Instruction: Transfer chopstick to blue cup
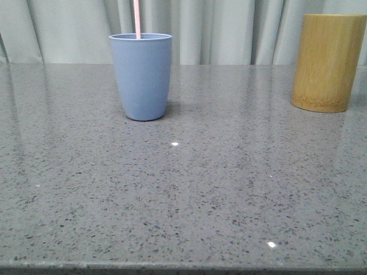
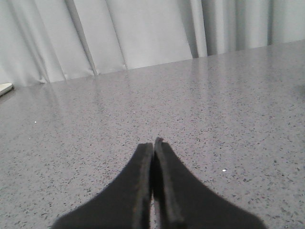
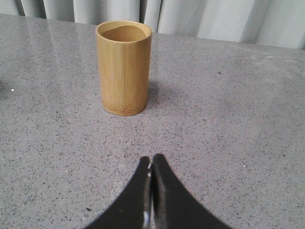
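The blue cup (image 1: 141, 76) stands upright on the grey speckled table (image 1: 183, 195), left of centre at the back. A pale pink chopstick (image 1: 137, 18) stands in it and sticks up past the top of the front view. Neither gripper shows in the front view. My left gripper (image 2: 153, 145) is shut and empty, low over bare table. My right gripper (image 3: 151, 160) is shut and empty, low over the table, with the tan bamboo cylinder (image 3: 124, 67) a short way beyond its tips.
The tan bamboo cylinder (image 1: 328, 62) stands at the back right of the table; its inside looks empty in the right wrist view. Grey curtains (image 1: 229, 28) hang behind the table. A pale object (image 2: 5, 88) sits at the table's edge in the left wrist view.
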